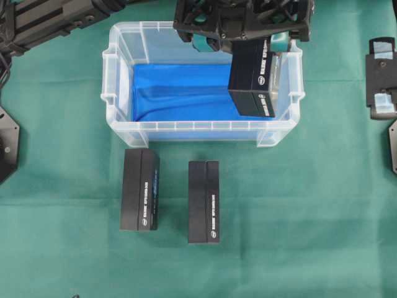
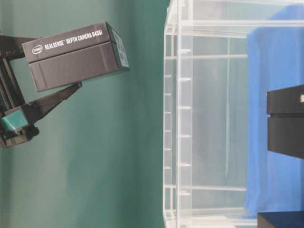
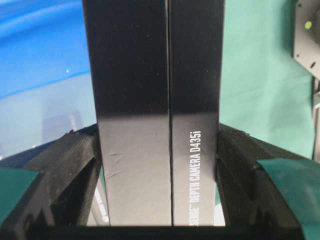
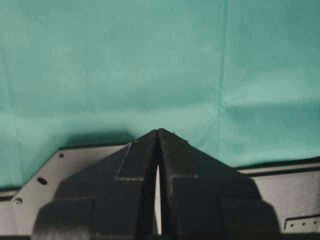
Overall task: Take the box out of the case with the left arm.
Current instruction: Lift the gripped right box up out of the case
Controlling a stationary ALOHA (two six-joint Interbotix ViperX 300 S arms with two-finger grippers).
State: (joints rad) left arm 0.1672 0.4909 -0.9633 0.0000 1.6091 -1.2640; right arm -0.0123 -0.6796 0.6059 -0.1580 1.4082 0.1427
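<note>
black box point(image 3: 155, 110) fills the left wrist view, a long black carton lettered "depth camera d435i", clamped on both long sides by the left tool point(image 3: 157, 165), whose fingers press flat against it. in the overhead view the same box point(image 1: 253, 77) hangs tilted over the right end of the case point(image 1: 121, 81), a clear plastic bin with a blue sheet point(image 1: 180, 93) on its floor, under the left arm point(image 1: 242, 18). the table-level view, turned on its side, shows the box well clear of the bin's rim, so the lift looks done; judging from that, what remains is carrying it sideways past the wall and setting it on the green bench point(image 1: 310, 205). the overhead view shows two more black boxes point(image 1: 139, 189) point(image 1: 203, 202) lying on the bench in front of the case. the right wrist view shows the right tool point(image 4: 157, 145), its fingers pressed together on nothing, parked over the green cloth.
</note>
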